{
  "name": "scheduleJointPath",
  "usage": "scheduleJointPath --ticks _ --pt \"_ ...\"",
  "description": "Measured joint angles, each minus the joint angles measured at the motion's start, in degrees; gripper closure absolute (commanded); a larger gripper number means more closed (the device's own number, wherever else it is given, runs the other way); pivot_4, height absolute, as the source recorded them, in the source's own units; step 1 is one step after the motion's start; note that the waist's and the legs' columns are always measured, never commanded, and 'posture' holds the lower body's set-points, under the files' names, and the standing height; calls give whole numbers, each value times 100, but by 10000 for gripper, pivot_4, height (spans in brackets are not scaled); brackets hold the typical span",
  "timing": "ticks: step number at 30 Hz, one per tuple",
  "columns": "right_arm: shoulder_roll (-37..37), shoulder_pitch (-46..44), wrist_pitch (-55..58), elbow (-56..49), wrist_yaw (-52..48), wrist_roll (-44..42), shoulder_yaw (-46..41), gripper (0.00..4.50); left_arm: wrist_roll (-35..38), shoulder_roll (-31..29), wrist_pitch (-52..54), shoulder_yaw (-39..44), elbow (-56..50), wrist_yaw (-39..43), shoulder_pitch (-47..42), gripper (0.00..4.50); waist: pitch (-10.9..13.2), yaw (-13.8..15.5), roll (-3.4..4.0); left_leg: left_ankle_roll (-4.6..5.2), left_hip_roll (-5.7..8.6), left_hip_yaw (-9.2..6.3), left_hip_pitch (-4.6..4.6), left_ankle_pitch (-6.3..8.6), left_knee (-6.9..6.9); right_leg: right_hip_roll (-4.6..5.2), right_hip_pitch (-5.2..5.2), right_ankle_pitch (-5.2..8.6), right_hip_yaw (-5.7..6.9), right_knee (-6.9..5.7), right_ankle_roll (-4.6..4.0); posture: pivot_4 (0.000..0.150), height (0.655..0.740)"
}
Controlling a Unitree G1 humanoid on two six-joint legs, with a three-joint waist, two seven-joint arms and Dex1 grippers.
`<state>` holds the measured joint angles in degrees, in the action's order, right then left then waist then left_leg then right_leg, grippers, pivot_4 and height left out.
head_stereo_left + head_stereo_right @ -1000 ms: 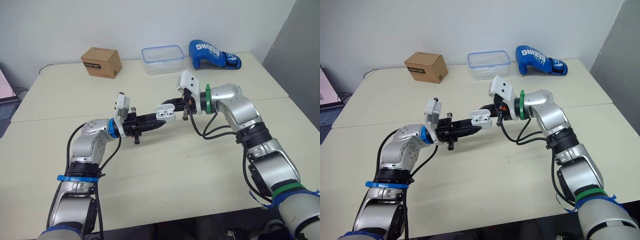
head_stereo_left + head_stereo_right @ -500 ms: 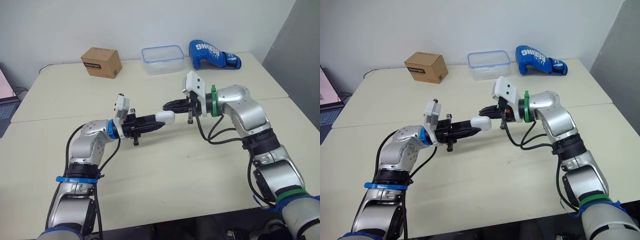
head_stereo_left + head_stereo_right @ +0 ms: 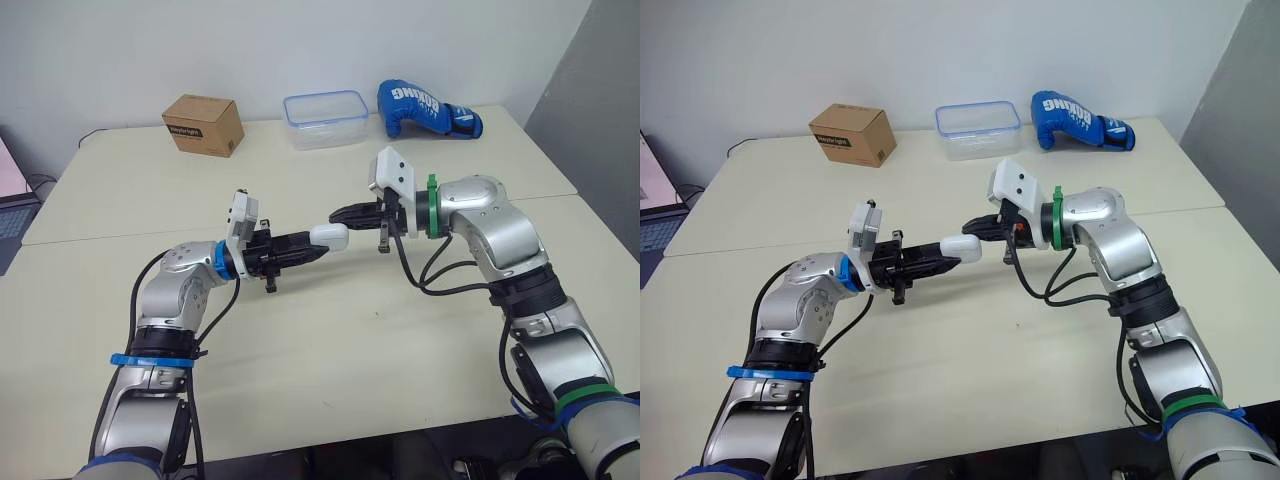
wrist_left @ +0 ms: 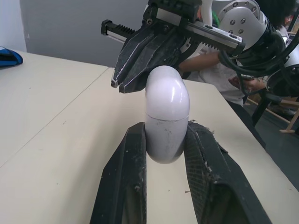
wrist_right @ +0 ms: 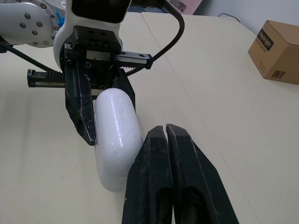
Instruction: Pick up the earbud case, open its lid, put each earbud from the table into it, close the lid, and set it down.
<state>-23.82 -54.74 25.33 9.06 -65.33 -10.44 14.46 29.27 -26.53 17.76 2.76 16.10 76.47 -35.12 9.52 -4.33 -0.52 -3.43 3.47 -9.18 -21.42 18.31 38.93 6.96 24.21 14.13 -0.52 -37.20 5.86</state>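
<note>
Left eye view: earbud case (image 3: 329, 236) is mid-frame, off the table (image 3: 300, 330). Its rear end is buried in the left gripper (image 3: 318, 242), which is clamped on it. Case is white and glossy, lid shut. Right gripper (image 3: 336, 213) tips sit just beside it; contact unclear. Left wrist view: lid seam shows, left fingers (image 4: 133, 177) squeeze both sides. Right wrist view: right fingers (image 5: 154, 177) are pressed together, covering the case's edge.
</note>
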Motion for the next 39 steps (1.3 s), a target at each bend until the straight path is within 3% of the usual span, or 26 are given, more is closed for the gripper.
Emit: scheduleJointPath --ticks 13,17,23,39 --pt "-1699 237 -865 -14 -1221 81 14 43798 222 -321 2947 -173 -269 -1088 -241 37424 1 9 -1 1 2 1 -1 0 1 -1 -3 0 1 0 1 1500 7307" --pt "-1870 438 -1069 -31 -1240 304 80 43798 -11 -340 3974 -728 -240 -1646 -647 37424 1 22 -1 1 4 2 0 0 2 0 -6 0 1 -1 1 1500 7307" --pt "-2021 649 -1111 -40 -1258 505 116 43798 -123 -272 4340 -1096 -7 -1767 -680 37424 1 24 -1 0 2 1 -2 0 0 -1 -2 0 1 2 1 1500 7307" --pt "-2035 959 -1590 -123 -1223 926 266 43798 21 -60 4967 -767 38 -2460 -669 37424 1 67 -2 -1 2 4 5 0 3 1 -8 0 -2 -3 1 1500 7307"
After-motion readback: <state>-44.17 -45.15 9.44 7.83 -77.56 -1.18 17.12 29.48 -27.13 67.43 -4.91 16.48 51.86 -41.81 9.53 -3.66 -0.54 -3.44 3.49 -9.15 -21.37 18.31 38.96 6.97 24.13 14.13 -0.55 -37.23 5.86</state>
